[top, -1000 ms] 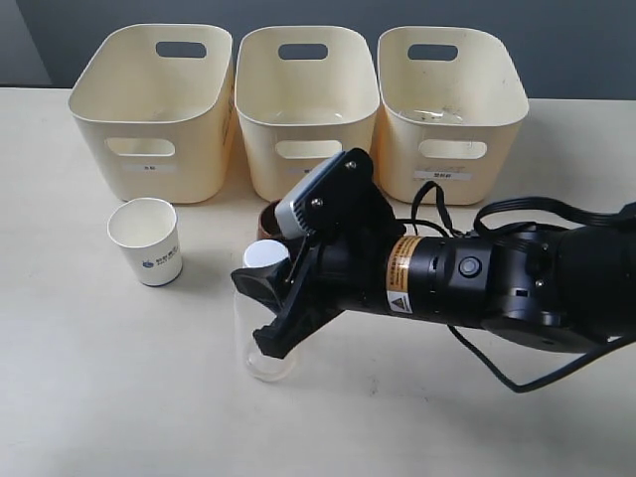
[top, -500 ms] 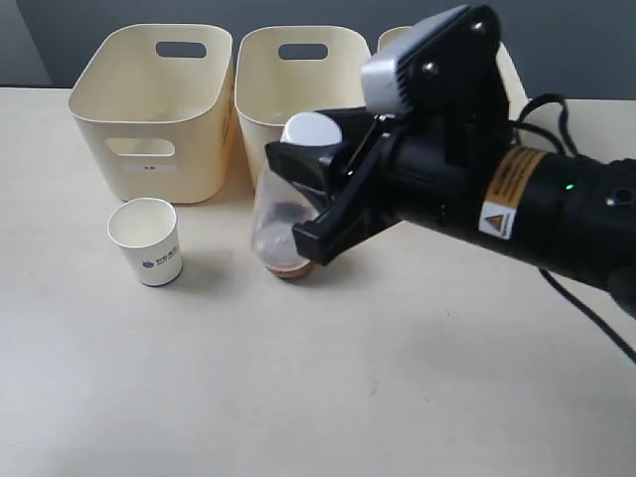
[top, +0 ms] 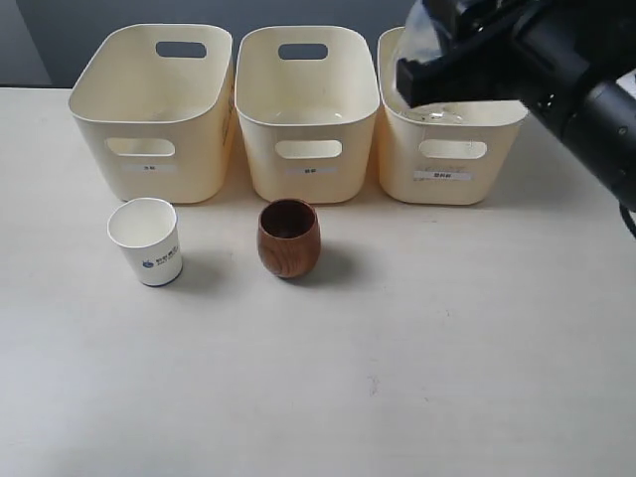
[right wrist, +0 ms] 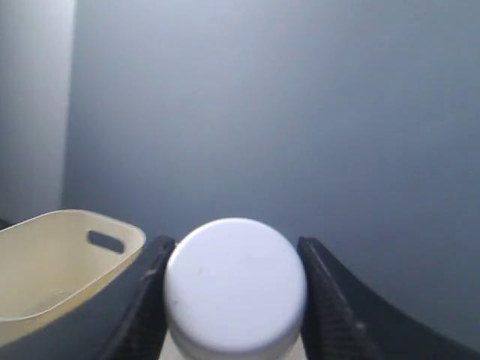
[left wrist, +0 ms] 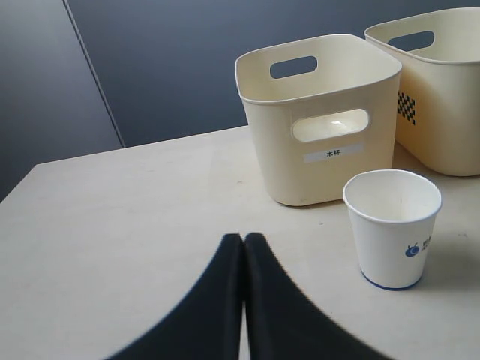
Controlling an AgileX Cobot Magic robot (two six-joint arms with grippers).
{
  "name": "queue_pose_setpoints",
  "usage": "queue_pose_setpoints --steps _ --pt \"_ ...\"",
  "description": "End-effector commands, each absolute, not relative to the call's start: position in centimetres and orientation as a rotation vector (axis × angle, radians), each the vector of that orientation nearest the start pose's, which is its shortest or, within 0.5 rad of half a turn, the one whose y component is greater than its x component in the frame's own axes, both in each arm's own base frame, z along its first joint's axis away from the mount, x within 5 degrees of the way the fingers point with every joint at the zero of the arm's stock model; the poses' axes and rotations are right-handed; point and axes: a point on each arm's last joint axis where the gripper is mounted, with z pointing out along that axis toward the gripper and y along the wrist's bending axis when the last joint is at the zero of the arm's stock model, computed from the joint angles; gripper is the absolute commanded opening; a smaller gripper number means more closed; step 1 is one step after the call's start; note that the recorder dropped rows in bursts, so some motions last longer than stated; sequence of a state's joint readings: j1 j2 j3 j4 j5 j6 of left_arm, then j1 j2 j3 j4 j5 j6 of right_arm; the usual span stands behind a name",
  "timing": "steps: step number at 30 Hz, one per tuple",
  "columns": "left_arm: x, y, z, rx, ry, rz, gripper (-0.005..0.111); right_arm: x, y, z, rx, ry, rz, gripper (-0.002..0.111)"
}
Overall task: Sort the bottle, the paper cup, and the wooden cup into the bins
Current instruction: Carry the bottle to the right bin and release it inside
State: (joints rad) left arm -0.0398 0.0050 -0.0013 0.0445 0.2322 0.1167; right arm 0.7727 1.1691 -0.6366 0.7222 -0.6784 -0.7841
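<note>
My right gripper point(top: 437, 72) hangs high over the right bin point(top: 397, 159), shut on the clear bottle point(top: 419, 35). In the right wrist view the bottle's white cap point(right wrist: 235, 289) fills the gap between the black fingers point(right wrist: 142, 300), with a bin point(right wrist: 45, 262) below and to one side. On the table in front of the middle bin point(top: 260, 149) stands the brown wooden cup point(top: 289, 237). The white paper cup point(top: 146, 241) is upright in front of the left bin point(top: 99, 129). My left gripper point(left wrist: 244, 240) is shut and empty above the table, short of the paper cup point(left wrist: 392, 227).
All three cream bins stand in a row along the table's far side. The left wrist view shows one labelled bin point(left wrist: 277, 150) behind the paper cup and part of a second bin point(left wrist: 450, 112). The left arm is out of the exterior view.
The right gripper has lifted the bottle from the table in front of the wooden cup and carried it up and to the right, over the right bin. The wooden cup now shows fully.
</note>
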Motion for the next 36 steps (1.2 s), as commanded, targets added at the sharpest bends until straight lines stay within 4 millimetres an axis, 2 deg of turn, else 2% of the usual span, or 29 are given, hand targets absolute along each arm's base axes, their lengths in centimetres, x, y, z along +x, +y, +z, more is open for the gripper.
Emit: queue_pose_setpoints --steps 1,7,10,20,23,29,36 --pt "5.6 -0.1 19.2 0.164 1.708 0.093 0.000 20.3 12.7 32.7 -0.216 1.366 0.037 -0.001" --pt "5.6 -0.1 19.2 0.164 1.708 0.093 0.000 20.4 12.5 33.8 -0.185 1.323 0.004 -0.001" --pt "5.6 -0.1 19.2 0.164 1.708 0.093 0.000 21.2 12.6 34.3 -0.161 1.341 -0.031 -0.001" --pt "5.6 -0.1 19.2 0.164 1.708 0.093 0.000 26.9 11.9 33.6 -0.137 1.464 -0.123 -0.001" --pt "5.6 -0.1 19.2 0.164 1.708 0.093 0.000 28.5 12.0 33.0 -0.134 1.483 -0.150 -0.001" --pt "5.6 -0.1 19.2 0.164 1.708 0.093 0.000 32.4 13.8 30.8 -0.228 1.564 -0.116 -0.001" --pt "5.6 -0.1 19.2 0.164 1.708 0.093 0.000 36.6 13.7 28.0 -0.108 1.622 -0.123 -0.001"
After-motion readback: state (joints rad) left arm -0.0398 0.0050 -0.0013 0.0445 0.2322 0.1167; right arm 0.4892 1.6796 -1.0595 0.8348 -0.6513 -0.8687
